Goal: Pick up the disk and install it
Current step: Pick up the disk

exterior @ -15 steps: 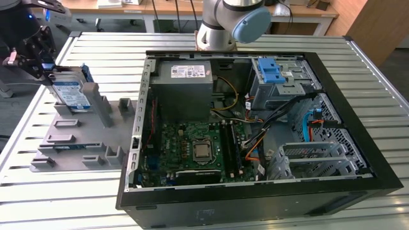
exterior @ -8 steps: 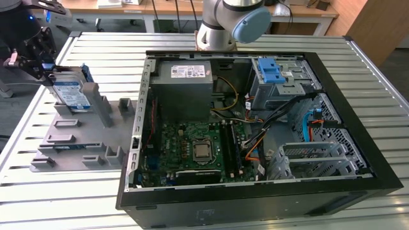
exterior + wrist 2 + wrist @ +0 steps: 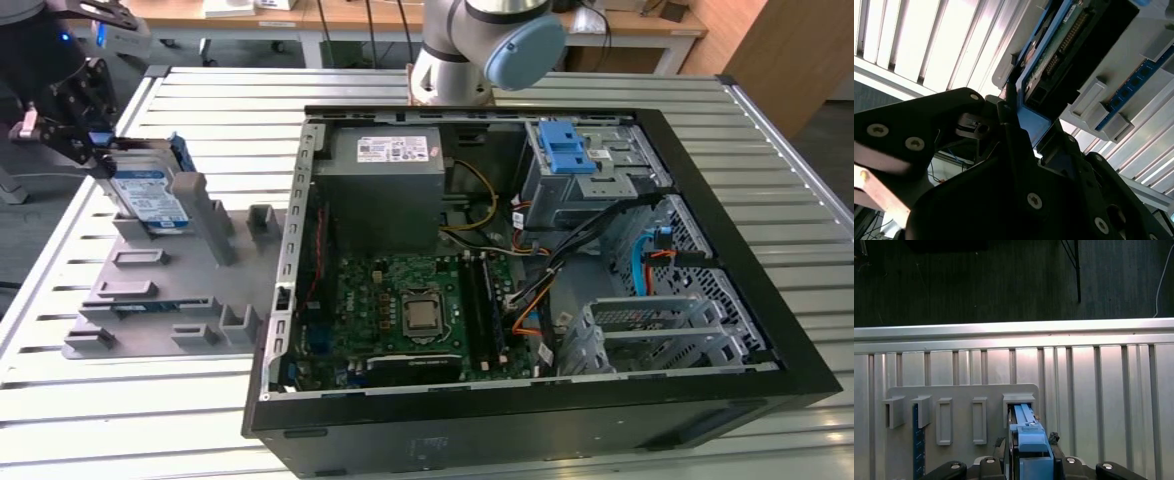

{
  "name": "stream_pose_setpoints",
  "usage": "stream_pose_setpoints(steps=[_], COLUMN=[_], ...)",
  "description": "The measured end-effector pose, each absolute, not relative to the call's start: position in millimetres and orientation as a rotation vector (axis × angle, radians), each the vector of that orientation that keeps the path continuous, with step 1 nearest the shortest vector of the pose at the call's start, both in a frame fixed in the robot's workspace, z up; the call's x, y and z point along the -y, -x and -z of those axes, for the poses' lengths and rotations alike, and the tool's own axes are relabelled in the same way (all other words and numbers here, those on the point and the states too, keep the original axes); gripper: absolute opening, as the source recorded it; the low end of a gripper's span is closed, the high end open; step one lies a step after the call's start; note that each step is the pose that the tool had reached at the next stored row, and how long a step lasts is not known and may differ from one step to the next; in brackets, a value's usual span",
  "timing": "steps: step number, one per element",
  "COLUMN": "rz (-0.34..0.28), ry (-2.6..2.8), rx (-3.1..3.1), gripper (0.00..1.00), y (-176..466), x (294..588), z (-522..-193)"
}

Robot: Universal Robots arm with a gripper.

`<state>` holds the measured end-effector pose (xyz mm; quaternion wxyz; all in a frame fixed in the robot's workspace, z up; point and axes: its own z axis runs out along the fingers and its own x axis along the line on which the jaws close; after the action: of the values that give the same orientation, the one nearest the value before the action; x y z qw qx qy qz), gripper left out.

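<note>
Disk (image 3: 147, 195) is stood on edge in a slot of the grey holder (image 3: 160, 290) at the exterior view's left, well apart from the open computer case (image 3: 801, 330). Its upper, blue-framed end is judged to be clamped by the gripper (image 3: 1029, 445), which is set directly over it.

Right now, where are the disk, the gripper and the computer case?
disk (image 3: 144, 196): exterior view, its white-and-blue label.
gripper (image 3: 96, 155): exterior view, between its fingertips.
computer case (image 3: 534, 425): exterior view, black near wall.
</note>
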<state>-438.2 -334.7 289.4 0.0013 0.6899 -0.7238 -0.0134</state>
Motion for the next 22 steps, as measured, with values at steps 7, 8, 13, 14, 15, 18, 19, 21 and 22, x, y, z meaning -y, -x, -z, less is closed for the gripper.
stream_pose_setpoints(steps=[7, 8, 13, 14, 15, 18, 19, 21, 22], rz=[0.042, 0.042, 0.042, 0.042, 0.042, 0.042, 0.042, 0.042, 0.042], ry=[-2.166, -2.166, -2.166, -2.166, -2.166, -2.170, -2.175, -2.180, -2.180], rx=[2.272, 2.272, 2.272, 2.272, 2.272, 2.268, 2.263, 2.258, 2.258], gripper=[0.38, 0.36, 0.36, 0.36, 0.36, 0.36, 0.36, 0.36, 0.36], y=[438.2, 438.2, 438.2, 438.2, 438.2, 438.2, 438.2, 438.2, 438.2], x=[334.7, 334.7, 334.6, 334.6, 334.6, 334.7, 334.6, 334.6, 334.6], z=[-289.4, -289.4, -289.4, -289.4, -289.4, -289.4, -289.3, -289.4, -289.4])
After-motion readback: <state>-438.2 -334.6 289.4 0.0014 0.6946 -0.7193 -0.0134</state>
